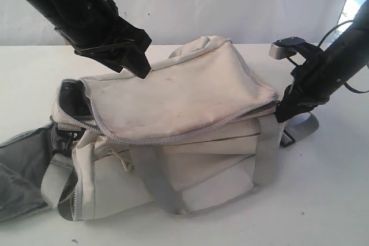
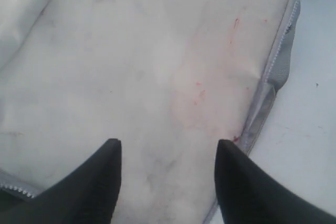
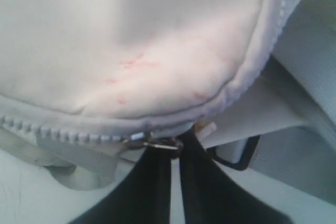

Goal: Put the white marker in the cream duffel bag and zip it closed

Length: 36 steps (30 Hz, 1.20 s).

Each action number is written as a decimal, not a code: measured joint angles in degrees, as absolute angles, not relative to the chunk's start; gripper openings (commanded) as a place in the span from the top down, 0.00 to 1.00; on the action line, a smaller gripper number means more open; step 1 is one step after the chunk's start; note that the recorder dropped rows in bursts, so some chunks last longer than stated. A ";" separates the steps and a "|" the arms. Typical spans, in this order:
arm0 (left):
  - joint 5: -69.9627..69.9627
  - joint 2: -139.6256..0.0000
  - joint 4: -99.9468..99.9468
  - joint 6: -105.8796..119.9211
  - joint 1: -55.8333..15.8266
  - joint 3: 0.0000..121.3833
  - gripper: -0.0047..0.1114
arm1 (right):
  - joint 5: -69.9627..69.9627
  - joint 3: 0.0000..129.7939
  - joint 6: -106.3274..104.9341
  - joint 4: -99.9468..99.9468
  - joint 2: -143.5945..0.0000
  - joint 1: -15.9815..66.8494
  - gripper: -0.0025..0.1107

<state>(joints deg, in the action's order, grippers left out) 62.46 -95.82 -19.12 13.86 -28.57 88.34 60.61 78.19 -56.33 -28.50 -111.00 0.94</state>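
Note:
The cream duffel bag [image 1: 173,125] lies across the table with its top flap [image 1: 184,93] folded down over the opening. Its grey zipper [image 1: 190,133] runs unfastened along the flap's front edge. My left gripper [image 1: 140,64] hangs open just above the flap's far left part; its fingers [image 2: 100,182] frame bare stained fabric [image 2: 157,77]. At the bag's right end my right gripper [image 1: 282,113] is shut on the metal zipper pull [image 3: 163,142], next to the zipper teeth [image 3: 63,132]. The white marker is out of view.
A dark gap into the bag [image 1: 72,99] stays open at the left end. A grey-lined flap [image 1: 23,171] spreads over the table at front left. A grey webbing strap [image 1: 153,185] crosses the bag's front. A black buckle [image 3: 236,156] sits by the right gripper.

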 measured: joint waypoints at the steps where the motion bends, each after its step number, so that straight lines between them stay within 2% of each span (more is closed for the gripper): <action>1: 62.46 -95.82 -19.12 13.86 -28.57 88.34 0.48 | 60.70 78.19 -54.34 -27.03 -110.55 0.94 0.98; 8: 62.46 -95.82 -19.00 13.86 -28.57 88.34 0.48 | 60.95 78.19 -45.65 -18.87 -105.78 0.94 0.98; 16: 63.49 -95.82 -18.79 13.58 -28.57 88.34 0.48 | 64.27 78.19 -42.53 -32.65 -105.17 0.94 0.98; 20: 64.77 -95.82 -17.98 12.28 -28.57 88.34 0.48 | 66.44 78.19 -39.80 -33.00 -105.84 0.94 0.97; 30: 63.87 -95.82 -17.70 12.00 -28.57 88.34 0.48 | 68.68 78.19 -35.30 -35.42 -105.98 0.94 0.60; 36: 63.73 -95.82 -17.70 12.00 -28.57 88.34 0.48 | 68.91 78.19 -34.93 -28.87 -105.98 0.94 0.59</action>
